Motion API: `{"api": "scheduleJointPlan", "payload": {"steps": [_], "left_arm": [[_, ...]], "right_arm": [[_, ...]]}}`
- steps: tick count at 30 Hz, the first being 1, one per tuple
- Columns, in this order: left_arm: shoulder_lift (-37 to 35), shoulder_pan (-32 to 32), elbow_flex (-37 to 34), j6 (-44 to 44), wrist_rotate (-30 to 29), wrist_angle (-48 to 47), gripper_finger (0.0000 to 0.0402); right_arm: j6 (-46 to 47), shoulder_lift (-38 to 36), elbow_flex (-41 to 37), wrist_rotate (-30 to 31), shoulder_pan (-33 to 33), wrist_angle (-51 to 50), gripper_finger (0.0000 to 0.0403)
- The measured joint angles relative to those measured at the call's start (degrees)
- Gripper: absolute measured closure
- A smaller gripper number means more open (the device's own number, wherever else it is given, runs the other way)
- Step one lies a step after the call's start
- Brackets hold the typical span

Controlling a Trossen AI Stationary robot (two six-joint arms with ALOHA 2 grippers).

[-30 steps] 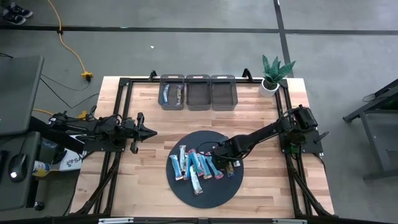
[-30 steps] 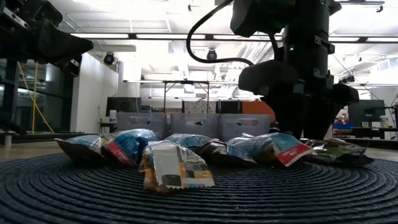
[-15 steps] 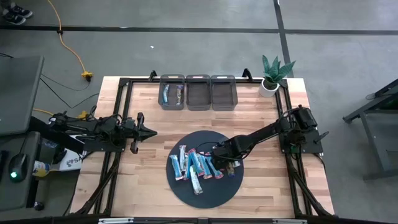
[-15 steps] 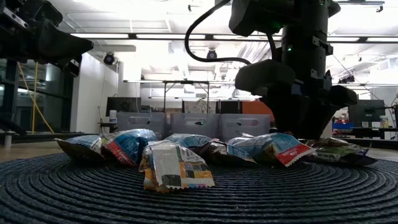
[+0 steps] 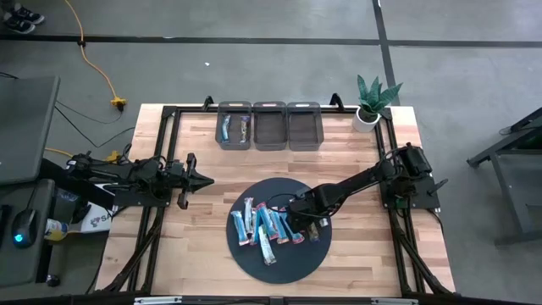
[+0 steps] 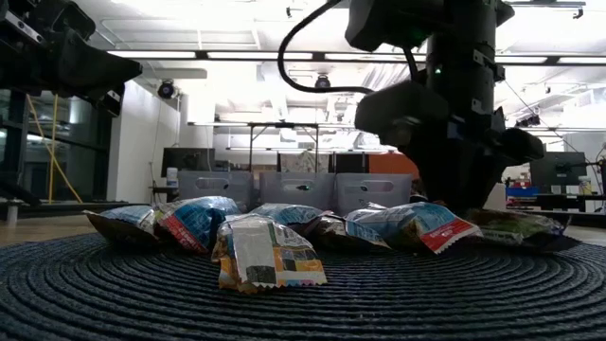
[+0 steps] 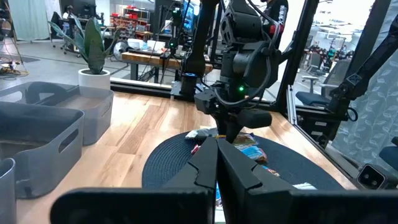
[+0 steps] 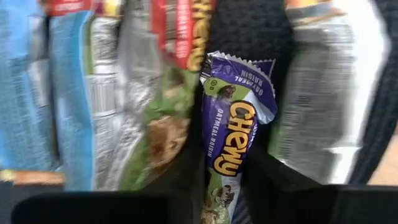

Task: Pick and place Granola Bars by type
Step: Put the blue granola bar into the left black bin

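Granola Bars: a loose cluster of foil-wrapped bars, mostly light blue, spread across the round dark mat in the near middle of the table.
Low view only: nearest bar lies face down, its pale printed back showing, with the other bars in a row behind it.
Purple bar: readable only in the right wrist view, labelled Chewy oatmeal raisin, lying between that gripper's two dark fingers.
Right gripper: down on the mat at 3 o'clock of the cluster, fingers spread either side of the purple bar; whether they touch it cannot be told.
Left gripper: off the mat toward 9 o'clock, fingers pressed together, holding nothing.
Bins: three grey bins at 12 o'clock by the far edge; the high view alone shows bars inside the leftmost bin.
Plant: potted, at the far 1 o'clock corner.
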Motion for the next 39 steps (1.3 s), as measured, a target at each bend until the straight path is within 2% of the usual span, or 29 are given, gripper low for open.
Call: {"api": "scheduleJointPlan", "payload": {"steps": [9, 19, 27, 39], "left_arm": [[0.0, 0.0, 0.0, 0.0, 0.0, 0.0, 0.0400], [0.0, 0.0, 0.0, 0.0, 0.0, 0.0, 0.0400], [0.0, 0.0, 0.0, 0.0, 0.0, 0.0, 0.0400], [0.0, 0.0, 0.0, 0.0, 0.0, 0.0, 0.0400]], "right_arm": [[-1.1, -0.1, 3.7, -0.2, 0.0, -1.7, 0.0350], [-2.5, -0.1, 12.5, 0.3, 0.0, -10.9, 0.0356], [-6.8, -0.2, 21.9, 3.8, -1.5, -13.2, 0.0361], [-19.0, -0.2, 36.9, 11.3, -6.6, -13.4, 0.0363]]}}
